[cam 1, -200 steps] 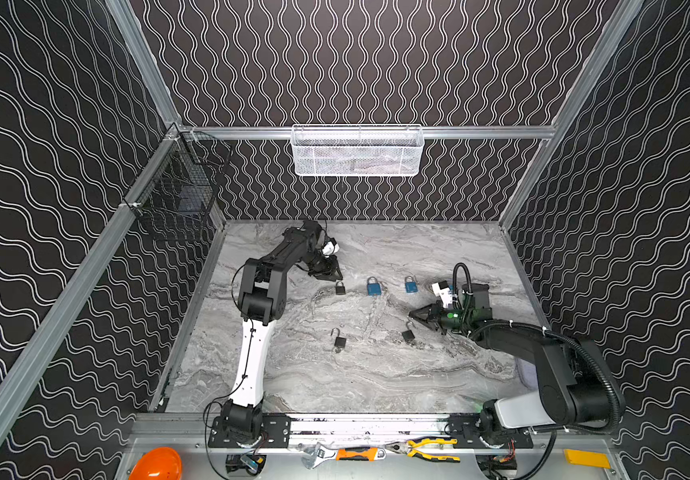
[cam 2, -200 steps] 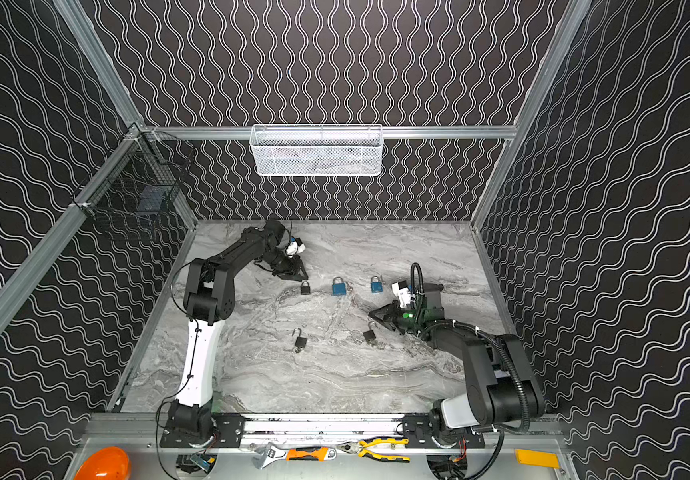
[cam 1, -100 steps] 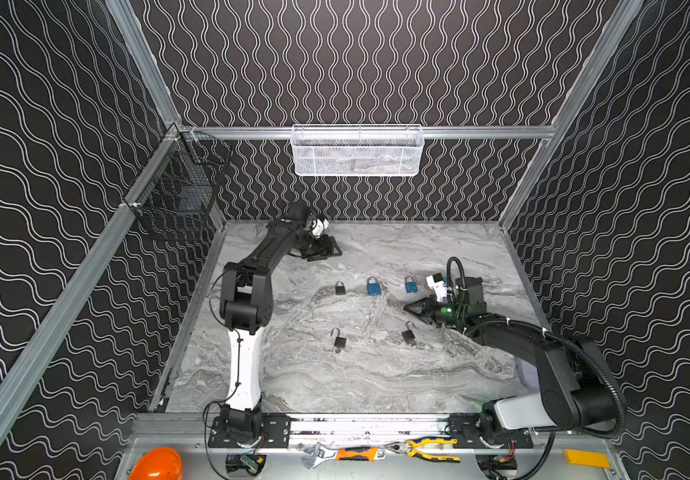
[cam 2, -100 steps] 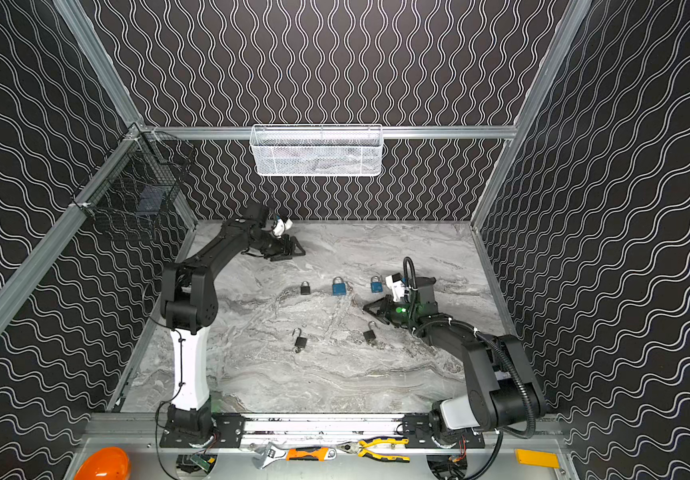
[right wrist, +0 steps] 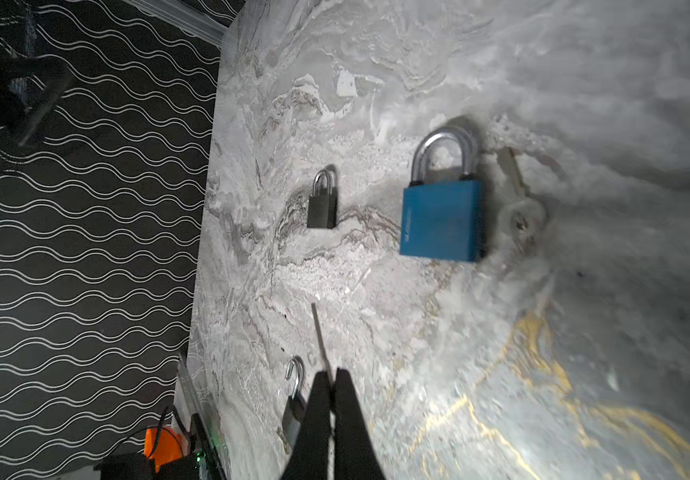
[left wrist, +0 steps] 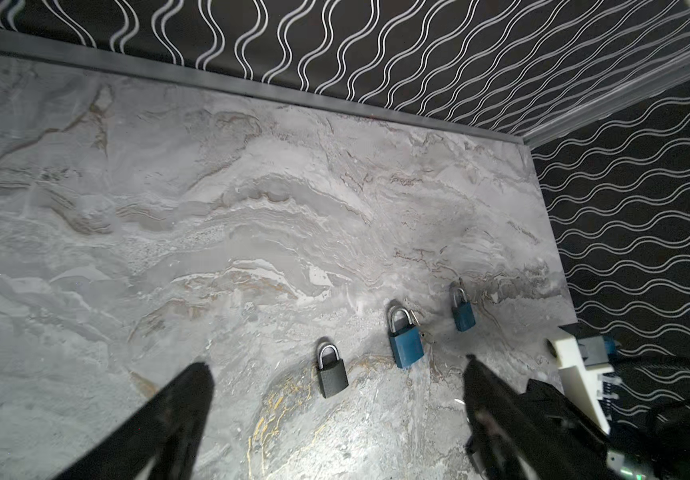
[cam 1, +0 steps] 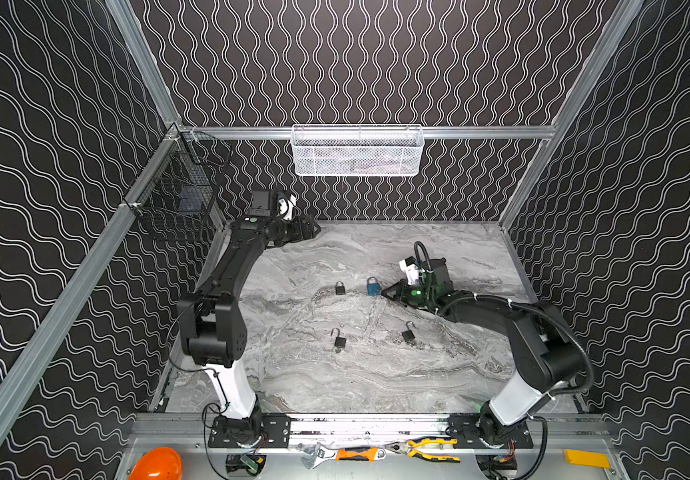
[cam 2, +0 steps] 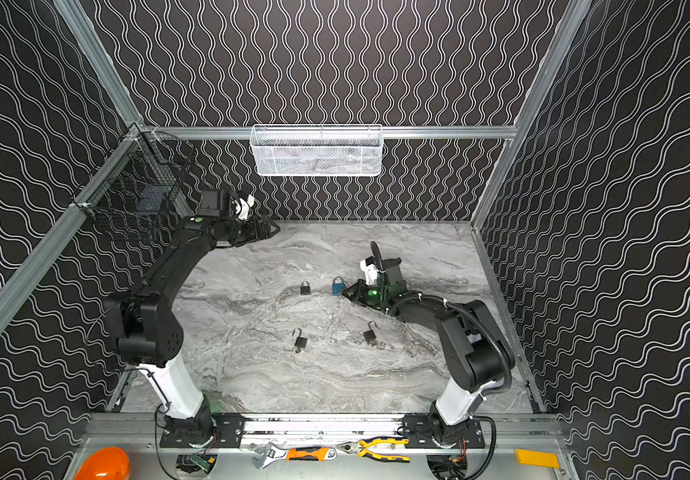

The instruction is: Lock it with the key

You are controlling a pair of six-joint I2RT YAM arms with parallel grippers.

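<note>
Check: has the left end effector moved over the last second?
Yes. The left end effector has backed away from the shut black padlock, toward the back wall, and opened.

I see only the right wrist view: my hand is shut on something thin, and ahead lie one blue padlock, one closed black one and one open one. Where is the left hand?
Observer: The left hand is open and raised near the back left corner.
Operator: Is there only one blue padlock?
Observer: No; the left wrist view shows a second blue padlock, closed, toward the right wall.
Operator: And open ones?
Observer: Two; the second open padlock lies beside the right arm.
</note>
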